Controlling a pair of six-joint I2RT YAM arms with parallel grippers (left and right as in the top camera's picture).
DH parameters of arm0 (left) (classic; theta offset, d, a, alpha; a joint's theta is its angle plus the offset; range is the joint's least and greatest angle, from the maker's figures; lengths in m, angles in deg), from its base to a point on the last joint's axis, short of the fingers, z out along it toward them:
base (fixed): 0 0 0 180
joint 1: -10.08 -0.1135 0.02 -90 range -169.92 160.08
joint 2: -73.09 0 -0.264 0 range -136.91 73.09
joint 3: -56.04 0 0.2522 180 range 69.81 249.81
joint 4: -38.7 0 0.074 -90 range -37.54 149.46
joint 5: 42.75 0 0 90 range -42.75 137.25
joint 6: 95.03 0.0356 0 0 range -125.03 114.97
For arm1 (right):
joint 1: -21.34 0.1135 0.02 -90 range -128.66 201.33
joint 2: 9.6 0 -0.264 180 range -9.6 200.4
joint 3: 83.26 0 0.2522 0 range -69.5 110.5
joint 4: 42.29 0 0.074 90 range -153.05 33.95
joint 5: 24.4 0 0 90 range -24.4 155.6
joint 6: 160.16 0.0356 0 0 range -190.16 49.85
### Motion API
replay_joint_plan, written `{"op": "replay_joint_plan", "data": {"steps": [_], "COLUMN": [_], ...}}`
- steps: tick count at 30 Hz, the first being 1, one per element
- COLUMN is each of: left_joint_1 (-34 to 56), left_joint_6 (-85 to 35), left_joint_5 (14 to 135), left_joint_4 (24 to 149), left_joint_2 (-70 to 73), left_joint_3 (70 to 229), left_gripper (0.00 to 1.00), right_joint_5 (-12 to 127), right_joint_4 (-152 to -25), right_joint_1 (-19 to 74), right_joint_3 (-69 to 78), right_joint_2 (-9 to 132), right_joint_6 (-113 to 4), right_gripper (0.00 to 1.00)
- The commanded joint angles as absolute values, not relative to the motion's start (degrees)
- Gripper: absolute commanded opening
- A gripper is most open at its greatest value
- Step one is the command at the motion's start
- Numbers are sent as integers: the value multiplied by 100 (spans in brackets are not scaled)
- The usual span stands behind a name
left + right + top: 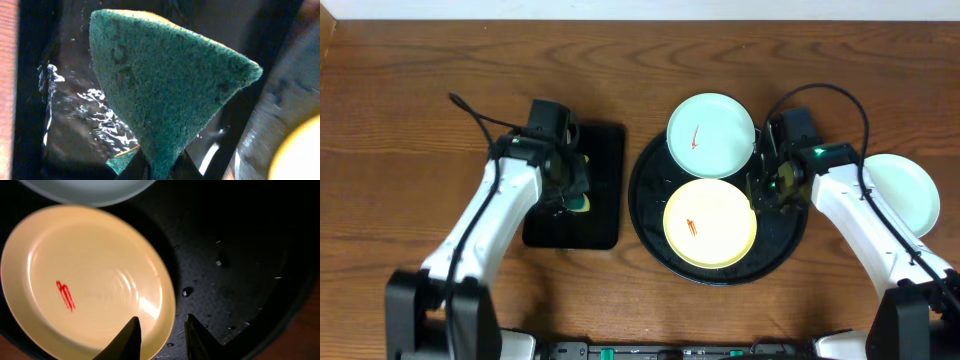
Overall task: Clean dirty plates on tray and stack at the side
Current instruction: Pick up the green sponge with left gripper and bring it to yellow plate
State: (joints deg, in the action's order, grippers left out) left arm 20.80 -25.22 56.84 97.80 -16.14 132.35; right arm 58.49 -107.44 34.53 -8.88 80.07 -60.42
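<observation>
From above, mint plate [710, 135] and yellow plate [710, 222] lie red-streaked on the round tray [645, 210], a white plate [910, 185] sits on the bench [400, 120] right of it, and the left end effector [575, 195] hangs over a small black tray [605, 150]. Its wrist view shows it clamped on a folded green sponge [165, 85]. The right wrist view has the right end effector [162, 325] part-open astride the yellow plate's rim; light, stiff and probably slick, the plate is best pinched there
</observation>
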Motion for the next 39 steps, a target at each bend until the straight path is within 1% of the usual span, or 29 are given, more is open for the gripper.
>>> {"op": "replay_joint_plan", "data": {"steps": [1, 7, 11, 12, 13, 14, 19, 23, 25, 30, 34, 39], "left_joint_1": [2327, 3037, 3503, 3627, 3730, 3852, 4405, 4823, 5000, 5267, 5304, 5304], "left_joint_6": [-2366, -2519, -2985, -3123, -3239, -3383, -3997, -4465, -4480, -4620, -4605, -4581], "left_joint_5": [5887, 6075, 6272, 6272, 6272, 6272, 6272, 6411, 6623, 6763, 6761, 6761], "left_joint_4": [9997, 10252, 10038, 9940, 9844, 9723, 9127, 8526, 8189, 7857, 7542, 7024], "left_joint_2": [-1183, -1041, -1048, -1048, -1050, -1050, -1161, -1548, -1788, -2390, -2932, -3530], "left_joint_3": [13290, 13287, 13287, 13287, 13287, 13287, 13281, 13281, 13281, 13281, 13281, 13281], "left_gripper": [7, 8, 7, 7, 7, 7, 8, 8, 7, 8, 7, 7], "right_joint_5": [5571, 5794, 5807, 5807, 5807, 5810, 6164, 6197, 6205, 6277, 6280, 6277], "right_joint_4": [-10633, -9840, -9391, -9287, -9173, -9075, -9011, -9007, -9009, -9011, -9007, -9009], "right_joint_1": [3429, 3429, 3429, 3429, 3429, 3429, 3429, 3429, 3435, 3512, 3542, 3542], "right_joint_3": [-1194, -1675, -1911, -1968, -2031, -2093, -2180, -2178, -2180, -2180, -2178, -2178], "right_joint_2": [8204, 8409, 8444, 8444, 8444, 8444, 8444, 8444, 8444, 8444, 8444, 8444], "right_joint_6": [-6273, -6101, -6094, -6070, -6020, -5941, -5213, -4888, -4846, -4947, -5307, -5465], "right_gripper": [29, 29, 22, 18, 9, 1, 1, 1, 1, 1, 1, 1]}}
